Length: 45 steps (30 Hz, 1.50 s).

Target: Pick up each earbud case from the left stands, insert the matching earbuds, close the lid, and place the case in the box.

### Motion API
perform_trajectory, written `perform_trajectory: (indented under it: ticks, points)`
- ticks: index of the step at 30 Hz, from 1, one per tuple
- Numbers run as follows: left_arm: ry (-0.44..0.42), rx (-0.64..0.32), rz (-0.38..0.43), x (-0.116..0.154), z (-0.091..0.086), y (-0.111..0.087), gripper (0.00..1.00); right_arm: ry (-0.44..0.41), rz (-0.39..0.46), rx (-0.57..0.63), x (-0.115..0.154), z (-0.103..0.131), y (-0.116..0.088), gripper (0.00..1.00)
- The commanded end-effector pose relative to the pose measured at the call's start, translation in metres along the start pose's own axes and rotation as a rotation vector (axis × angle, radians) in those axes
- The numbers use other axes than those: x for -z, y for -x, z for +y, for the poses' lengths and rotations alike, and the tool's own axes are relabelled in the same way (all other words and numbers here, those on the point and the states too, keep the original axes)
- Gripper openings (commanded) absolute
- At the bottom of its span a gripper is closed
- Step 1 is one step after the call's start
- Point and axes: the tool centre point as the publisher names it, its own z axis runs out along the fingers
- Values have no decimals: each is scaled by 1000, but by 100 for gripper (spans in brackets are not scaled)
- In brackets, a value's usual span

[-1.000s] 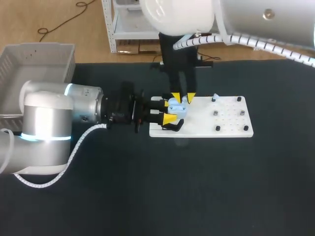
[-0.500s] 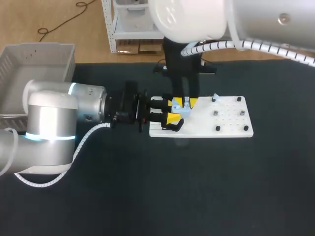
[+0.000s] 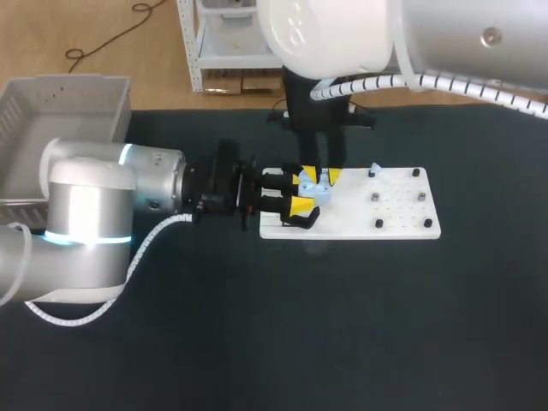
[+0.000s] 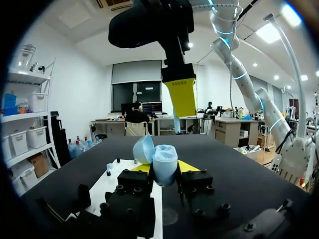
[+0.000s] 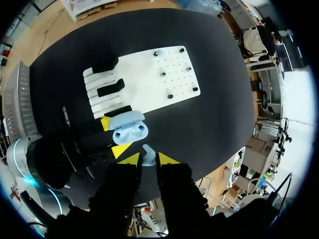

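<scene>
In the head view my left gripper (image 3: 295, 193) holds an open light blue earbud case (image 3: 310, 193) over the left end of the white board (image 3: 390, 214). It is shut on the case (image 4: 160, 160), with the lid tipped back. My right gripper (image 3: 319, 178) points down just above the case. In the right wrist view it (image 5: 148, 159) is shut on a light blue earbud (image 5: 148, 154), a little above the case (image 5: 128, 129) and its two hollows. A second earbud (image 3: 374, 169) sits on a peg of the board.
Black stands (image 5: 110, 88) sit on the board's left part and dark pegs (image 3: 378, 224) on its right part. A grey box (image 3: 60, 107) stands at the table's far left corner, behind my left arm.
Both arms shifted slightly to the right during the first half second, the case and the earbud moving with them. Since then they have hardly moved.
</scene>
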Motion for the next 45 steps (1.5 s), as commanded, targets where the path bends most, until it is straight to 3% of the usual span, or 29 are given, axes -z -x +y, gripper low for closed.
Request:
perform_trajectory:
  ticks: [1, 15, 45]
  points:
    - [1, 0, 1, -1, 0, 0, 0, -4, 1, -17, 0, 1, 1, 0]
    - [-14, 3, 6, -3, 0, -1, 0, 16, 42, -104, -3, 2, 4, 0]
    - [-9, 2, 7, -3, 0, -2, 0, 33, 37, -100, -15, 5, 5, 0]
